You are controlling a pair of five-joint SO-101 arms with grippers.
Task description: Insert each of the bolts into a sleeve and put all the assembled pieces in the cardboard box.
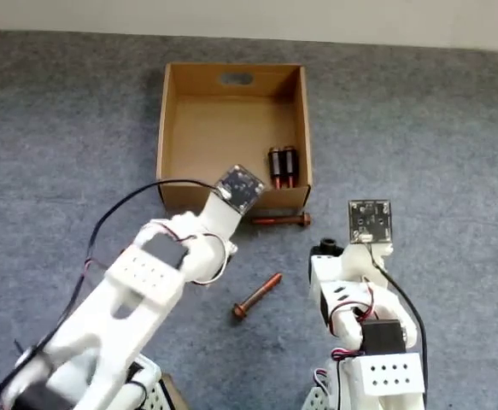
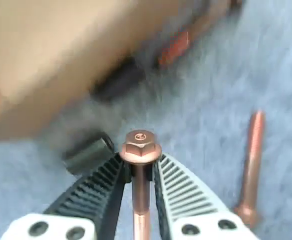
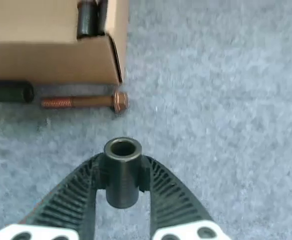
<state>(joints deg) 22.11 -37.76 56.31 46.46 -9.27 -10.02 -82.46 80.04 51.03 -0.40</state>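
Currently the left hand (image 2: 140,161) is clamping a copper bolt (image 2: 140,148) by the shank just under its hex head, with both ribbed fingers (image 2: 103,185) pressing on it. The lower shank is running off the frame edge. In the high view this hand is sitting under its own wrist camera, close to the near wall of the cardboard box (image 1: 172,128).

The right hand (image 3: 121,167) is gripping a dark sleeve (image 3: 121,175) around its barrel, with the open bore facing the wrist camera. In the high view that arm is standing to the right, apart from the box.

Two assembled pieces (image 1: 283,167) are lying side by side inside the box, in its near right corner. In the right wrist view their dark ends are being cut off by the frame edge.

A loose bolt (image 1: 280,220) is lying on the grey carpeted surface (image 1: 454,128) just outside the box's near wall and parallel to it, head toward the right. A second loose bolt (image 1: 257,295) is lying diagonally between the two arms, well apart from the box.

A loose sleeve (image 3: 8,92) is lying on its side by the near wall, past the first bolt's threaded end and partly cut off. In the high view the left wrist is covering that spot.

In the left wrist view a dark cylinder (image 2: 88,152) is lying just beside the fingertips. It is blurred, and I cannot tell whether it is that same sleeve. The box wall behind it is also blurring out.
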